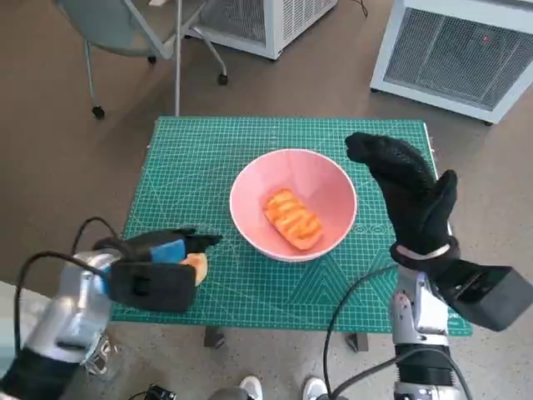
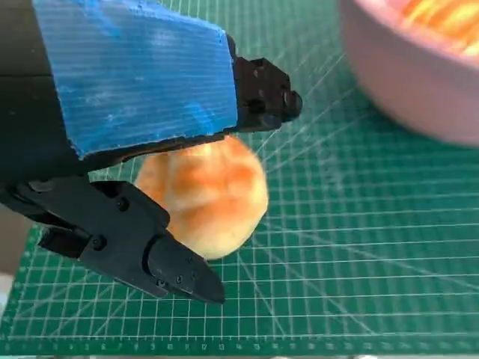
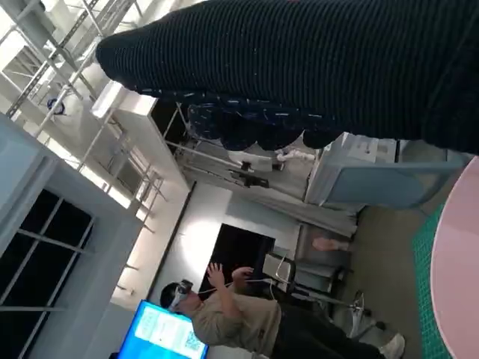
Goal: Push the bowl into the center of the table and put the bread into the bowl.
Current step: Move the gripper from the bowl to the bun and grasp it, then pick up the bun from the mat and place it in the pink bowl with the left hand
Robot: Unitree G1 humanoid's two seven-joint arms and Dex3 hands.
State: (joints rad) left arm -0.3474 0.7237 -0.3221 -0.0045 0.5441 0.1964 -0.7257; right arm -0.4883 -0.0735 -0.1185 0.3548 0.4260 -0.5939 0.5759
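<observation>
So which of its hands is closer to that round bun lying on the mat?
Left. The left hand is right over the round bun, fingers on either side of it. The right hand is raised beyond the pink bowl, well away from it.

A pink bowl (image 1: 293, 204) holding striped orange bread (image 1: 293, 219) sits on a green, white-gridded mat (image 1: 191, 167).

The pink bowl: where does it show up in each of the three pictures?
Head view: pink bowl mid-table, one bread piece inside.
Left wrist view: its wall in the upper right corner, beyond the left hand.
Right wrist view: a pink edge at lower right.
Shared landmark: the green mat.
</observation>
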